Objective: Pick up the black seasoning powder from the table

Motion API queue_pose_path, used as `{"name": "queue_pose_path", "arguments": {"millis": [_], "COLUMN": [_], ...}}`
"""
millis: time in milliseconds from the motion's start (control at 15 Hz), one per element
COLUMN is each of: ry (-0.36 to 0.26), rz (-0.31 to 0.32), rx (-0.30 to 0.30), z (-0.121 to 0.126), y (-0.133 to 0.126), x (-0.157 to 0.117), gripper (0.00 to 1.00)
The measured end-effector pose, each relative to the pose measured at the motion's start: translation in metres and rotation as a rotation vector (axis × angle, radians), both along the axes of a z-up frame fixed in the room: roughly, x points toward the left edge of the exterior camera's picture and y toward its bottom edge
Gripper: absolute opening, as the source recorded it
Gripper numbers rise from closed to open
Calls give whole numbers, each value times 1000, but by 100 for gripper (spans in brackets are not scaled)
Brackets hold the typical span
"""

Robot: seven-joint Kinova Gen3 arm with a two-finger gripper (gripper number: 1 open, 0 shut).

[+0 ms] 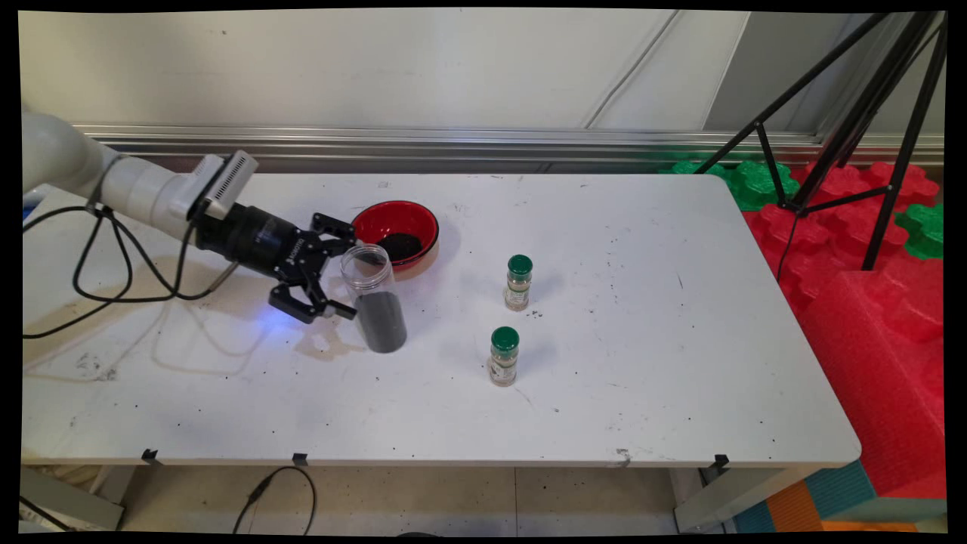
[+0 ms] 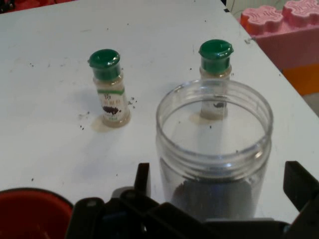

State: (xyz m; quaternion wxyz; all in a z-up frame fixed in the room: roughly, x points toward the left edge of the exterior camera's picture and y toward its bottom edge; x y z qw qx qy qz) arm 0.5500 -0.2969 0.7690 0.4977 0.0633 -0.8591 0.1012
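Jaws stand spread wide on the gripper [image 1: 338, 266], straddling an uncapped clear jar [image 1: 374, 298] part-filled with dark powder, left of the table's [image 1: 680, 363] middle. Smooth, rigid plastic; best held mid-body. Beside it, a red bowl [image 1: 398, 230]; two green-capped spice bottles [image 1: 518, 282] [image 1: 504, 356] stand rightward.

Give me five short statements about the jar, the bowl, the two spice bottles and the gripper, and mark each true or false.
1. The clear jar stands upright without a lid. True.
2. The gripper is shut on a spice bottle. False: its fingers are open either side of the jar.
3. The red bowl holds dark powder. True.
4. Both spice bottles have red caps. False: the caps are green.
5. The jar is empty. False: dark powder fills its lower part.
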Motion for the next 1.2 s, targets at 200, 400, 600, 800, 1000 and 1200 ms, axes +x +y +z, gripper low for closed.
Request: {"name": "queue_pose_path", "arguments": {"millis": [200, 400, 600, 800, 1000, 1200], "ry": [13, 26, 32, 35, 38, 40], "rz": [-3, -2, 0, 2, 2, 3], "rx": [-1, 0, 4, 7, 10, 10], "z": [-8, -16, -23, -28, -31, -33], "y": [-4, -9, -11, -11, -10, -9], "x": [-10, -20, -25, -28, -31, -32], "gripper": [100, 100, 100, 100, 100, 100]}}
